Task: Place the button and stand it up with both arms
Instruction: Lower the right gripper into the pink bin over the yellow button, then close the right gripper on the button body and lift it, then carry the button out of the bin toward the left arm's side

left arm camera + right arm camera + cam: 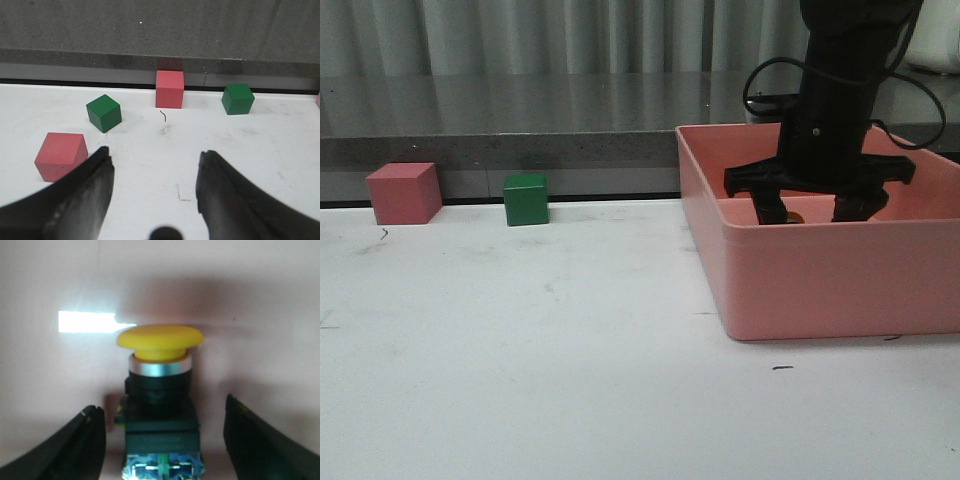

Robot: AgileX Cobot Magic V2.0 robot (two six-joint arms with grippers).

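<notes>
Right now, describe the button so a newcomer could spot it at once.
Look inside the big pink bin on the right side of the white table, under the right arm's open claw. The button lies on the bin's floor between the two fingers. It alone has a yellow mushroom cap, a silver ring and a dark square base; everything else nearby is plain red or green cubes.
</notes>
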